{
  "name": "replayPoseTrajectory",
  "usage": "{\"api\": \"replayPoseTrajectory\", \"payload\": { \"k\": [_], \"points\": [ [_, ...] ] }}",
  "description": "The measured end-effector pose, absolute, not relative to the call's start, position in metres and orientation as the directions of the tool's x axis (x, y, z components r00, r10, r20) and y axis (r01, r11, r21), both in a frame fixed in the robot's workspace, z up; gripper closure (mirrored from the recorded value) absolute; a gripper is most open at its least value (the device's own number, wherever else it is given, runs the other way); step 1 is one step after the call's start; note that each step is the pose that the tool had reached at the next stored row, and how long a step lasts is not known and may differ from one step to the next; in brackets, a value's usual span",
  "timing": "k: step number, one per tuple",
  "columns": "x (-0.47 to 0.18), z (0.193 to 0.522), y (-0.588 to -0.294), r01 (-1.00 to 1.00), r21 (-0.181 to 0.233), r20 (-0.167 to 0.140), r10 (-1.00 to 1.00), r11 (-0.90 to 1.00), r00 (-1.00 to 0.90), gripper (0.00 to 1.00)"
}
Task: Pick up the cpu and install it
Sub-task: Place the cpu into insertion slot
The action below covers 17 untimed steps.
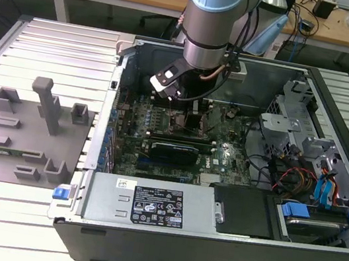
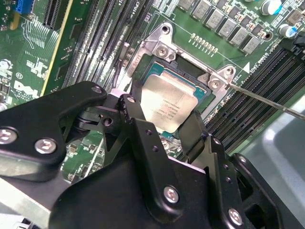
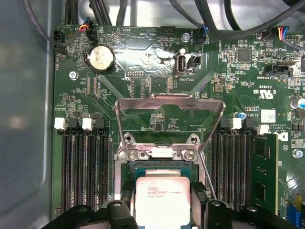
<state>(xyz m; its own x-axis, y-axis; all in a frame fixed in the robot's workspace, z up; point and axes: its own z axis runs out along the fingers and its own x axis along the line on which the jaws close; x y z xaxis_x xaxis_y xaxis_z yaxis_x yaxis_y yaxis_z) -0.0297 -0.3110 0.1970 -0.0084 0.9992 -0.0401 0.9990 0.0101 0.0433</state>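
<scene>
The cpu (image 2: 167, 106) is a silvery square chip held level between my gripper's black fingers (image 2: 135, 114). My gripper (image 2: 164, 117) is shut on the chip's two opposite edges. The cpu (image 3: 162, 200) hangs directly over the black socket, just inside its metal frame (image 3: 159, 153). The socket's load plate (image 3: 169, 102) stands swung open beyond it. In the exterior view the arm (image 1: 207, 35) reaches down into the open computer case (image 1: 209, 243), with the gripper (image 1: 187, 109) low over the motherboard. I cannot tell whether the chip touches the socket.
Black memory slots (image 3: 86, 176) flank the socket on both sides. A thin metal lever (image 2: 267, 101) sticks out beside the frame. A memory module (image 1: 171, 150), a power supply (image 1: 148, 206) and drive bays (image 1: 311, 193) fill the case. Grey fixture blocks (image 1: 26, 132) stand at the exterior view's left.
</scene>
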Motion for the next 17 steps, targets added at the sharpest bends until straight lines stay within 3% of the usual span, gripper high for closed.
{"api": "replayPoseTrajectory", "payload": {
  "k": [17],
  "points": [
    [-0.0296, 0.1949, -0.311, 0.999, 0.043, -0.04, 0.999, 0.015, -0.014, 0.45]
  ]
}}
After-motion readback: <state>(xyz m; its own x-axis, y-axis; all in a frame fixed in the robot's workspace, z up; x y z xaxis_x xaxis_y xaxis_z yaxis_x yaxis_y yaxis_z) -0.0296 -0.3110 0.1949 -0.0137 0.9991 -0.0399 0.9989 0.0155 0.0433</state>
